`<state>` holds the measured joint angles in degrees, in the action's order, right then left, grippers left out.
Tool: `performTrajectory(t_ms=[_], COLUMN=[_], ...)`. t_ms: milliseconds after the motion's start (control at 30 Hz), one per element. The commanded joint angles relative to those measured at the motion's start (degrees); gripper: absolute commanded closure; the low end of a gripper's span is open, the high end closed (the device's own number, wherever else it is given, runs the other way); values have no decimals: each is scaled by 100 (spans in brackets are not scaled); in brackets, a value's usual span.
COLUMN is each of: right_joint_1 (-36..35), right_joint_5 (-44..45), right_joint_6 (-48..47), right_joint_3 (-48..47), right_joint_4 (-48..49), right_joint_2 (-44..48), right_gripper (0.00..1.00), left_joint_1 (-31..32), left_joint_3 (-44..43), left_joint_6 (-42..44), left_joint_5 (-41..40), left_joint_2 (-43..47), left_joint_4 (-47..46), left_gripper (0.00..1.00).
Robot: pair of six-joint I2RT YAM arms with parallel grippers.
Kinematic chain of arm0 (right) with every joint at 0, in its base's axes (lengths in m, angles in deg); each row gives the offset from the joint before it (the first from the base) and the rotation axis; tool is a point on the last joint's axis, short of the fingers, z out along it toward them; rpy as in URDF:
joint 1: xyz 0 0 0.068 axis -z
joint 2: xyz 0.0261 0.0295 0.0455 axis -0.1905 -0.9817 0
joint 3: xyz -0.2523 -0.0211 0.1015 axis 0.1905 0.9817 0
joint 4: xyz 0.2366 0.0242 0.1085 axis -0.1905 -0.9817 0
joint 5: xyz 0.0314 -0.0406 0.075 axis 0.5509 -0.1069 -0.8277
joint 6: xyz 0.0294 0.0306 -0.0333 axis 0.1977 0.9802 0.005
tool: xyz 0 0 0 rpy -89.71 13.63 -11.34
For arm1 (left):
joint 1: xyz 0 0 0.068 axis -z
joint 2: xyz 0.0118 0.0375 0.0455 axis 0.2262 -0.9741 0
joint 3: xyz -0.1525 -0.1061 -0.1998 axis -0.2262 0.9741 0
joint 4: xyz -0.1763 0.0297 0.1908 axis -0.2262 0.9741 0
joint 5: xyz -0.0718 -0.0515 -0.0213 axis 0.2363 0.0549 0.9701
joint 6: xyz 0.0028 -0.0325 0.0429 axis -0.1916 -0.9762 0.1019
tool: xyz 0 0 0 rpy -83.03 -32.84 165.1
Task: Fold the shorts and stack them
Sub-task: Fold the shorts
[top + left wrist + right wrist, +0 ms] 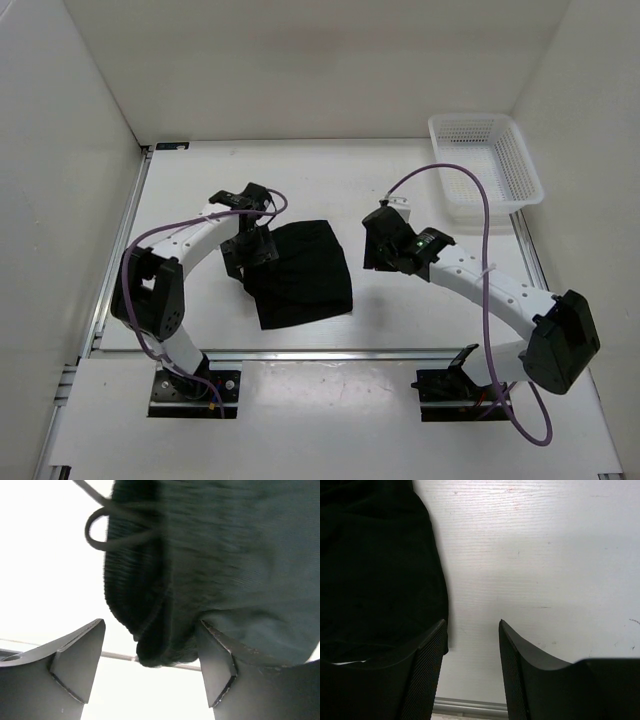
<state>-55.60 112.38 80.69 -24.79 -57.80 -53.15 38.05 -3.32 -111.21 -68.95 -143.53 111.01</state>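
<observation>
We judge the folding nearly done: the shorts point(300, 272) lie as a compact bundle on the counter point(400, 310), left of centre. Our left pincer point(255, 250) stands wide at their left edge, clamping nothing. The right pincer point(378, 243), partly open and empty, hovers just beside them. Stacking seems left.

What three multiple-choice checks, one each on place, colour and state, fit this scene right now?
1. Where is the basket? A near left corner; B between the arms; C far right corner.
2. What colour are the shorts? A white; B black; C red.
3. The right gripper is: A open over the table; B shut on fabric; C down inside a bin.
Key: C, it stands far right in the top view; B, plainly black; A, bare surface shows through its gap.
</observation>
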Motion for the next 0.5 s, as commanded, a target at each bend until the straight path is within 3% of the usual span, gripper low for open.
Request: performTrajectory(t_ms=[0,67,133,167,200,233,333,367,433,467], right_joint_1=[32,32,-37,-116,-117,-204,-398,-398,-398,-398], right_joint_5=[-135,-276,-391,-504,-575,-671,-1277,-1461,-1726,-1788], right_joint_6=[-58,-128,-189,-259,-260,-260,-330,-382,-383,-383], right_joint_3=[-10,-63,-194,-299,-353,-405,-643,-695,-749,-749], right_joint_4=[-31,-31,47,100,153,215,505,679,847,900], right_joint_2=[-61,-113,-166,-262,-324,-499,-1007,-1158,-1640,-1791], right_gripper=[48,48,48,51,53,58,71,75,85,89], left_joint_1=[-124,-124,-124,-124,-124,-124,-124,-124,-124,-176], left_joint_3=[-99,-328,-706,-881,-943,-944,-883,-883,-603,-514], left_joint_6=[-74,-134,-135,-135,-135,-135,-135,-135,-83,-13], left_joint_5=[-60,-218,-428,-429,-429,-429,-237,-236,-236,-140], left_joint_2=[127,346,574,645,645,724,725,533,321,59], left_joint_4=[-107,138,288,289,289,289,43,-18,-280,-361], left_gripper=[16,16,22,34,34,46,65,77,89,89])
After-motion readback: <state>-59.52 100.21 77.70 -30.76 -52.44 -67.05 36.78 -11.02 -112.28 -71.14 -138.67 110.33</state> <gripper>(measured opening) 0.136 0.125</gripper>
